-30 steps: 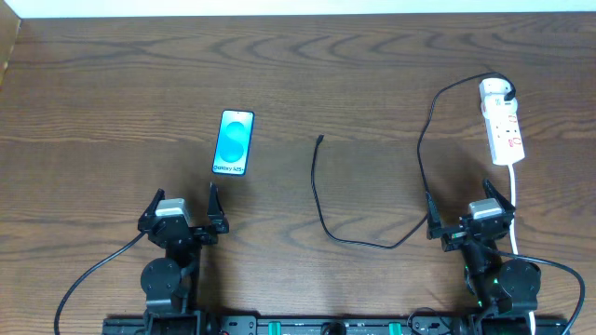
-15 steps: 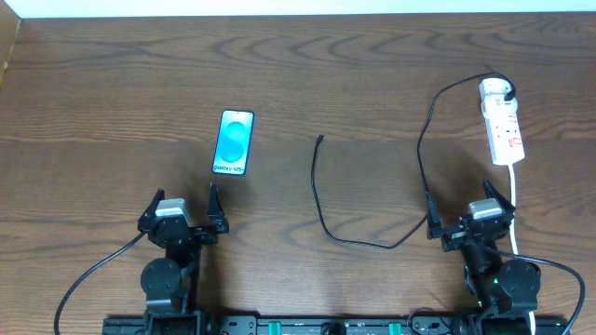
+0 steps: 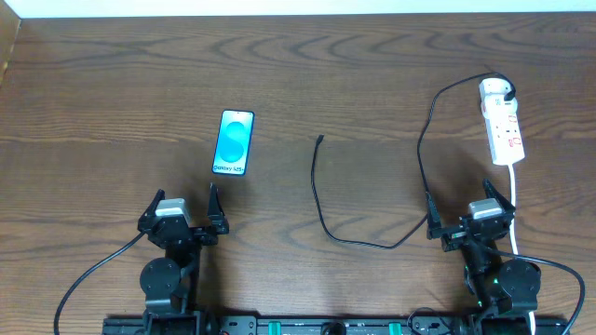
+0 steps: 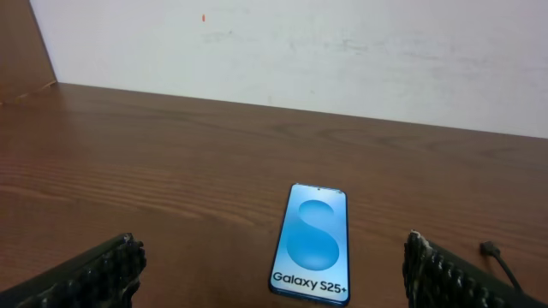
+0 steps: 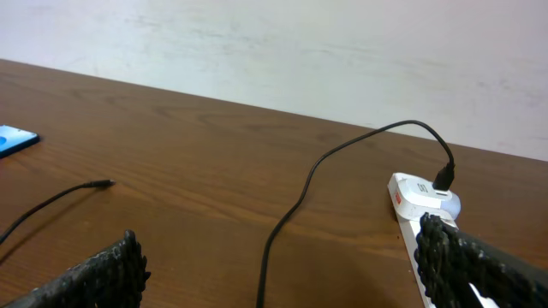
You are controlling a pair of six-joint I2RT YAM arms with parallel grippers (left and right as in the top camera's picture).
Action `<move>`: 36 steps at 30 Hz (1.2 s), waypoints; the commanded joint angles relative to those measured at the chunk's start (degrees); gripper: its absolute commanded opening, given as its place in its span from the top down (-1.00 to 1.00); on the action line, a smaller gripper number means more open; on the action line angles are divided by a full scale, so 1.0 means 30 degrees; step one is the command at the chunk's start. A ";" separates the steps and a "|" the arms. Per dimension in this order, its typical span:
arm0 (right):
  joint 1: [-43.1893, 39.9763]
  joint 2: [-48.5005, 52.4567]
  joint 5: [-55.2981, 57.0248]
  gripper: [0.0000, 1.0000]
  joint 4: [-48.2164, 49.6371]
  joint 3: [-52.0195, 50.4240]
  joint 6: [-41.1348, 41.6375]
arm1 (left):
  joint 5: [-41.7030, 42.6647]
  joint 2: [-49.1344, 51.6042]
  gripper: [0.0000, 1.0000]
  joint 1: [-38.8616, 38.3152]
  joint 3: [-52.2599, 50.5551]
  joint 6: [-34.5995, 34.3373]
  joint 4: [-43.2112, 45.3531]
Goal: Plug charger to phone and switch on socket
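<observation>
Lying face up on the dark wooden counter (image 3: 372, 56), the phone (image 3: 234, 142) sits left of centre, its blue screen showing black "Galaxy S25+" text at the near end. From the left wrist view the phone (image 4: 312, 245) is straight ahead, framed between the two black ridged fingers (image 4: 86, 275) and apart from both.

The left arm (image 3: 168, 244) rests at the near edge with its jaws spread wide and nothing between them. The right arm (image 3: 484, 233) rests at the near edge on the other side, its jaws likewise wide apart and empty.

The white power strip (image 3: 503, 126) lies at the far right, in line with the right arm. Its white plug adapter (image 3: 494, 90) is at the far end, and a white cord (image 3: 515, 200) leaves the near end and runs past the right arm.

The charger cable (image 3: 317, 200) starts at the adapter, arcs left, and drops close beside the right arm's inner finger; I cannot tell whether they touch. It then sweeps left in a low curve and rises to its free plug tip (image 3: 319, 140), which lies bare on the counter near the middle. The tip is well apart from the phone, to its right.
</observation>
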 commanded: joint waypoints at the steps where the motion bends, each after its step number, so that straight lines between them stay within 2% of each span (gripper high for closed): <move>1: 0.0291 -0.0117 0.0073 -0.99 -0.0007 -0.0087 -0.0211 | 0.0335 0.0015 -0.96 -0.0095 0.0197 0.0328 -0.0532; 18: 0.0291 -0.0117 0.0073 -0.99 -0.0007 -0.0087 -0.0211 | 0.0342 0.0015 -0.96 -0.0095 0.2178 0.0255 -0.0525; 30: 0.0291 -0.0117 0.0073 -0.99 -0.0007 -0.0087 -0.0211 | 0.1486 0.0044 -0.96 -0.0095 0.3687 -0.0080 -0.0532; 36: 0.0291 -0.0117 0.0073 -0.99 -0.0007 -0.0087 -0.0211 | 0.1953 0.1290 -0.96 -0.0095 0.4816 -0.0189 -0.0546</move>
